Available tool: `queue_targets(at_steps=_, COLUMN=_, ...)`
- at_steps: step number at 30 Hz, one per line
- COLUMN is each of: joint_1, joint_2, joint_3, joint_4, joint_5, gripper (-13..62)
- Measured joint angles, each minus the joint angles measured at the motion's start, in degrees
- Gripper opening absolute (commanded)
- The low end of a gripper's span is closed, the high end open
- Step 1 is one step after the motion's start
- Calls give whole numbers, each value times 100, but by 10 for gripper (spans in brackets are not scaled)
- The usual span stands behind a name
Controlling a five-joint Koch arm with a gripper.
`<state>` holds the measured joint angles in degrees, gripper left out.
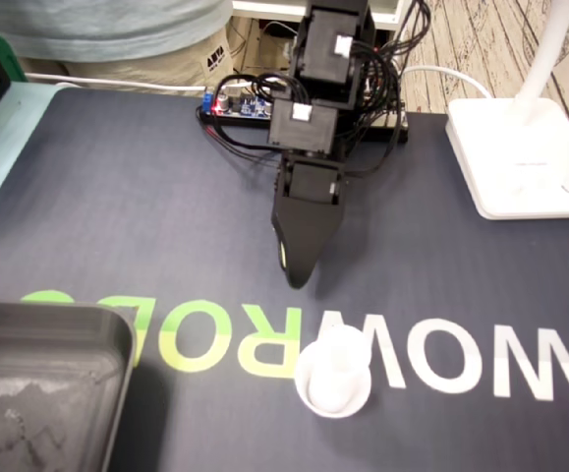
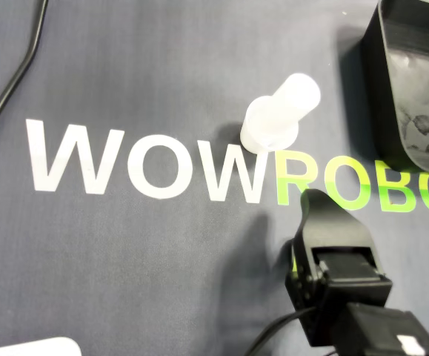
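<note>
**Status:** nothing is grasped yet. The white plastic cylinder with a wider round base (image 1: 331, 376) stands upright on the white-and-green WOWROBO lettering (image 1: 441, 359), where the white letters meet the green.

The black gripper (image 1: 297, 278) hangs at the edge of the lettering, near the cylinder but apart from it. Only one pointed tip shows in either view, so it cannot be told whether the jaws are spread or pressed together.

**Remaining, by judgement:** approach, grasp, and probably transfer to the dark grey plastic tray (image 1: 117, 339) at the green end of the lettering.

**View differences:** the fixed view shows the arm's upper links and the white lamp base (image 1: 520, 157). The overhead view crops these, but shows a black cable (image 2: 14, 81) past the lettering's white end.
</note>
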<state>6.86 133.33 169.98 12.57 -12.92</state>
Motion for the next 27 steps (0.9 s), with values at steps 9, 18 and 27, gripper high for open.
queue_targets(at_steps=9, joint_1=88, joint_2=0, joint_3=141, joint_4=-176, joint_5=0, gripper=338)
queue_targets(at_steps=18, joint_1=167, joint_2=0, joint_3=255, joint_4=-369, joint_5=9, gripper=336)
queue_targets(at_steps=27, joint_1=167, joint_2=0, joint_3=255, joint_4=-369, joint_5=9, gripper=339)
